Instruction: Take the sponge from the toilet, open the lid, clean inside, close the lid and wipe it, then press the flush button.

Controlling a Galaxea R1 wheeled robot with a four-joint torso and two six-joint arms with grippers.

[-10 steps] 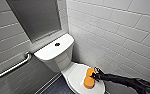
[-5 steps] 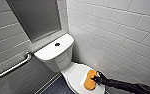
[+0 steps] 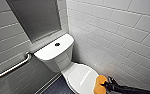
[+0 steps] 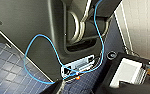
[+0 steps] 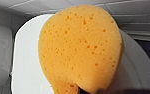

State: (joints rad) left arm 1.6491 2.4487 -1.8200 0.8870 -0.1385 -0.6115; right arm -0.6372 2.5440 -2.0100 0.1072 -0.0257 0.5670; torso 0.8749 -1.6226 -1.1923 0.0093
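Head view: right end effector [image 3: 106, 85] grips orange porous block sponge [image 3: 100, 83].
Sponge at edge of closed glossy white oval lid [image 3: 81, 77].

1. The sponge [image 3: 101, 83] is orange-yellow, speckled with darker orange pores
2. The toilet [image 3: 54, 53] and its lid [image 3: 82, 77] are glossy white; the flush button [image 3: 57, 44] is dark
3. The wall tiles [image 3: 121, 32] are white, laid in a brick pattern with grey joints
4. The floor [image 3: 57, 88] is dark blue, in small squares
5. The right gripper [image 3: 108, 86] is black
6. The cable [image 4: 41, 35] is blue
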